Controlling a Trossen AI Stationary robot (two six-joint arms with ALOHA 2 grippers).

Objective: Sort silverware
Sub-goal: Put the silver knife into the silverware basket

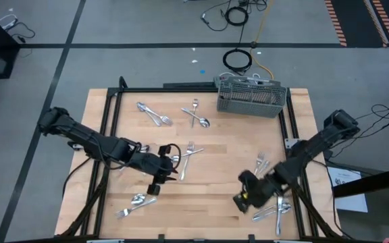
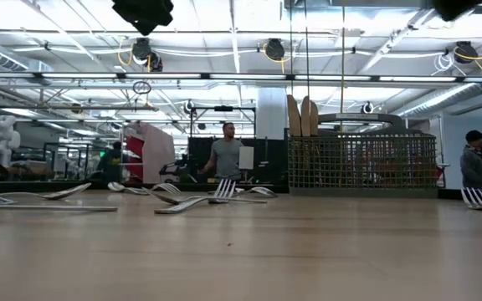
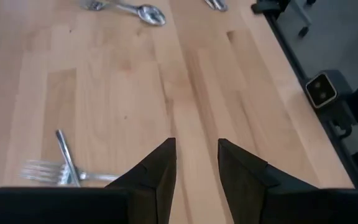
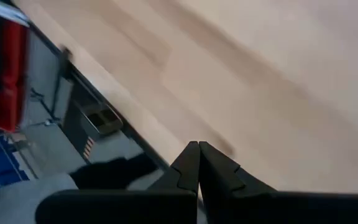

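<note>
The silverware is scattered flat on the wooden table: forks and spoons at the far left [image 1: 152,113] and far middle [image 1: 198,119], forks at the centre [image 1: 189,156], pieces near the front left [image 1: 136,200] and a pile at the front right [image 1: 275,210]. My left gripper [image 1: 156,189] hovers left of centre, open and holding nothing [image 3: 196,167]; a fork [image 3: 66,163] lies beside it. My right gripper [image 1: 239,201] is low over the front right, shut and holding nothing [image 4: 199,163], just left of the front-right pile.
The grey mesh caddy [image 1: 250,96] stands at the table's far edge, right of centre, seen as a wire box in the low view [image 2: 362,163]. Black frame rails run along the table's left [image 1: 107,128] and right sides. People stand in the room behind.
</note>
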